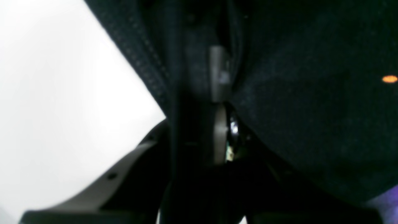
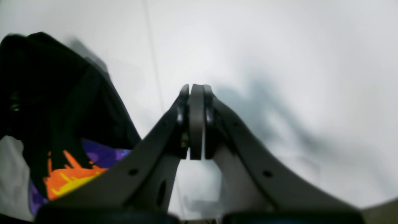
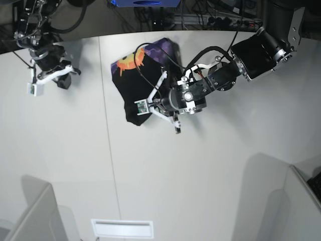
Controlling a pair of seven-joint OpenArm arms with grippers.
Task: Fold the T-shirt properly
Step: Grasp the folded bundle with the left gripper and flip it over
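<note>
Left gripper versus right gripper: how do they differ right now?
The left gripper is at the T-shirt, with black cloth bunched around its fingers; the right gripper is away from the shirt, over bare table.
The right gripper is shut with nothing between its fingers, whereas cloth and blur hide how far the left gripper is closed.
Both have dark fingers.

The T-shirt's [image 3: 131, 85] far side lies hidden underneath.

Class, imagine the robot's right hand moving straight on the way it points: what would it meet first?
The right hand would probably meet the white tabletop, though its height above is unclear.
</note>
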